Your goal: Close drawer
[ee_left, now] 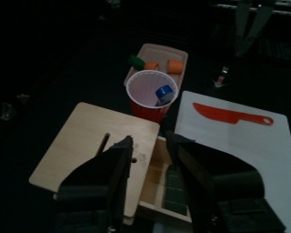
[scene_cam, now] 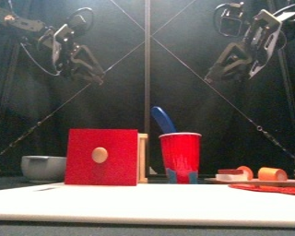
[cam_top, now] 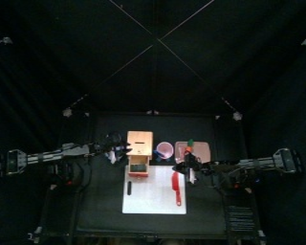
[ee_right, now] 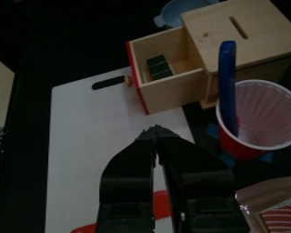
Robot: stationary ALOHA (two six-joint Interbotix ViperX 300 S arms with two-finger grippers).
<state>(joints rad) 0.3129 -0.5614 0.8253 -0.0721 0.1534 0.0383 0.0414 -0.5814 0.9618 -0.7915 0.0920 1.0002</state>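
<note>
Pale unfinished-looking wood on box (ee_right: 239,36), matt, fine grain, tan-orange.
Drawer (ee_right: 166,68) of same wood, pulled out; red painted front (scene_cam: 102,158), flat satin finish, small round pale wooden knob (scene_cam: 100,155); dark greenish block inside.
Red cup (ee_right: 260,118) at 3 o'clock of drawer: thin plastic, glossy outside, whitish inside.
Blue stick (ee_right: 228,82) in cup: smooth plastic.
White mat (ee_right: 94,155): smooth, matt, board-like.
Red knife (ee_left: 231,114): plain plastic, slight sheen.
Grey bowl (scene_cam: 43,167) at 9 o'clock of box in front view: smooth, dull.
Black curtains (scene_cam: 137,83): matt cloth.
</note>
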